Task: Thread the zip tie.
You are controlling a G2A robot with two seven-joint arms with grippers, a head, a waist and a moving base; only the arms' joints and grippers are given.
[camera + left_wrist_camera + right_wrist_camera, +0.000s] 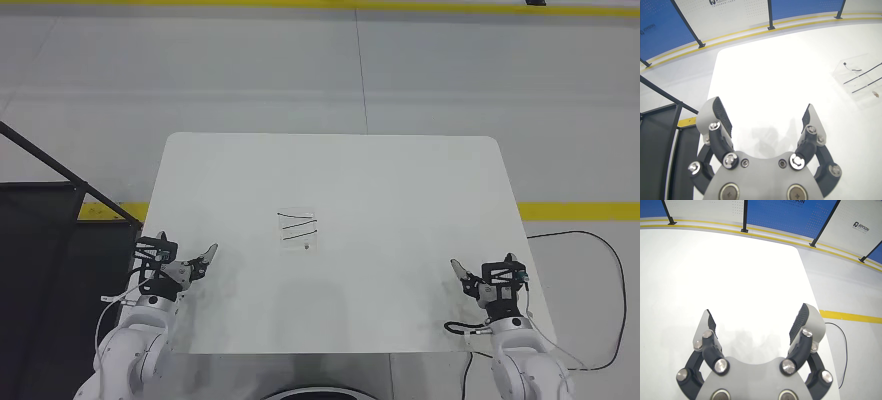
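Thin black zip ties [297, 227] lie on a small clear tray [298, 243] near the middle of the white table [400, 180]. The left wrist view shows the same zip ties [861, 75] in the clear tray [840, 71], well off to the side of my left gripper [762, 111]. That left gripper [195, 262] hovers open over the table's near left edge, holding nothing. My right gripper [487, 270] is at the near right corner, open and empty; in its own view the right gripper [755, 317] has bare tabletop between its fingers.
A black frame and panel [40, 250] stand just left of the table beside the left arm. A black cable [590, 250] loops on the floor to the right. Yellow floor lines [580, 211] run past the table.
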